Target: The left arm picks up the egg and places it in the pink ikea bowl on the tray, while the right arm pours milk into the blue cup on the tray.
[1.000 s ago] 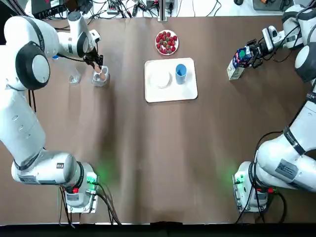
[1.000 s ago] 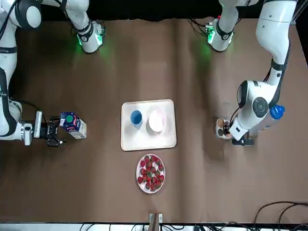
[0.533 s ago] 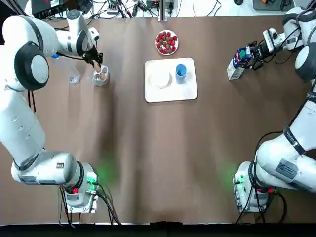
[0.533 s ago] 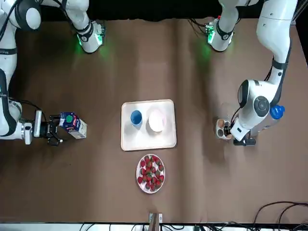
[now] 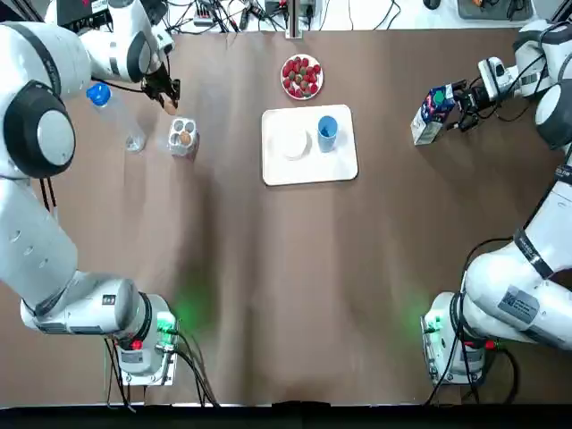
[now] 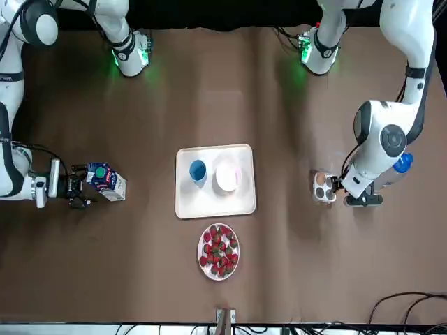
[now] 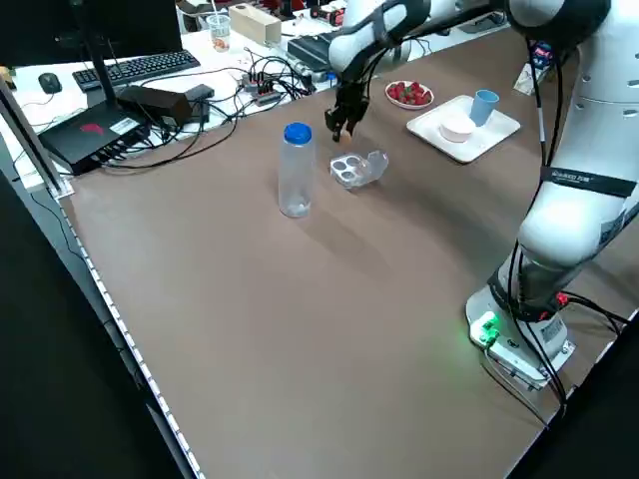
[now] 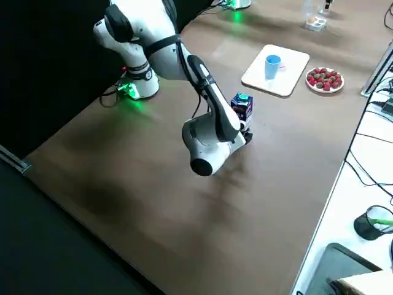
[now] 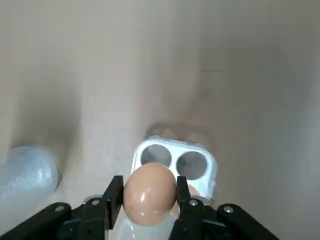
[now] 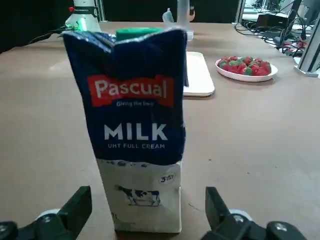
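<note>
1. Left tool [image 5: 167, 95] clamped on smooth, glossy brown egg [image 9: 149, 194], held off the counter [image 5: 268, 286], well left of tray [image 5: 344, 166].
2. Blue-and-white milk carton [image 10: 135, 120], green cap, upright, well right of tray; printed "Pascual", "MILK", "UHT FULL CREAM".
3. Right tool [image 10: 147, 210] wide apart, flanking carton's base, not touching.

Top: overhead, straight down on the whole bench [image 5: 286, 268], arm bases at the picture's bottom.
Front: high, beyond the far edge, facing the robot; shares the tray [image 6: 209, 204] with the top view.
Left side: raised, off the left edge, looking diagonally across.
Right side: raised, off the right edge — the same diagonal, mirrored.
Left wrist: close above the left pincer [image 9: 149, 189] and egg [image 9: 149, 197].
Right wrist: low, close to the milk carton [image 10: 135, 125]; tray beyond.
</note>
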You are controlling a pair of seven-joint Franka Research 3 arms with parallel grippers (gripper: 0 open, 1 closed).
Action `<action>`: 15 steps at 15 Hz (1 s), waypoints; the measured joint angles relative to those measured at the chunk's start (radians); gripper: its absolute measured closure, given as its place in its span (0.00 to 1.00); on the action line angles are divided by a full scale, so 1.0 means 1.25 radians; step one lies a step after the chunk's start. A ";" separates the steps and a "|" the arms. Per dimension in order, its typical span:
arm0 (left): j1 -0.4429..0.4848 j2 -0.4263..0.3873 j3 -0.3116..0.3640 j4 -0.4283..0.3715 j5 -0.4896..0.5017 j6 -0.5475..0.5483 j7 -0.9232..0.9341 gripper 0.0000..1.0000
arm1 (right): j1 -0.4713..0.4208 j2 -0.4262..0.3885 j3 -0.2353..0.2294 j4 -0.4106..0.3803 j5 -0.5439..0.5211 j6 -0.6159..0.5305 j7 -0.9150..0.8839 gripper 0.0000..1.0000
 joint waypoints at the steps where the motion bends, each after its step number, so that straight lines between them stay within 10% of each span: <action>1: 0.000 -0.012 -0.012 0.004 0.000 -0.013 -0.027 0.52 | 0.000 0.003 0.001 0.000 0.000 0.000 0.000 0.00; 8: -0.022 -0.022 -0.187 0.042 0.000 -0.026 -0.363 0.52 | 0.003 0.009 0.006 0.000 0.000 -0.001 0.000 0.00; 15: -0.230 0.019 -0.203 0.121 0.000 -0.027 -0.654 0.52 | 0.008 0.023 0.007 0.000 0.000 -0.001 0.000 0.00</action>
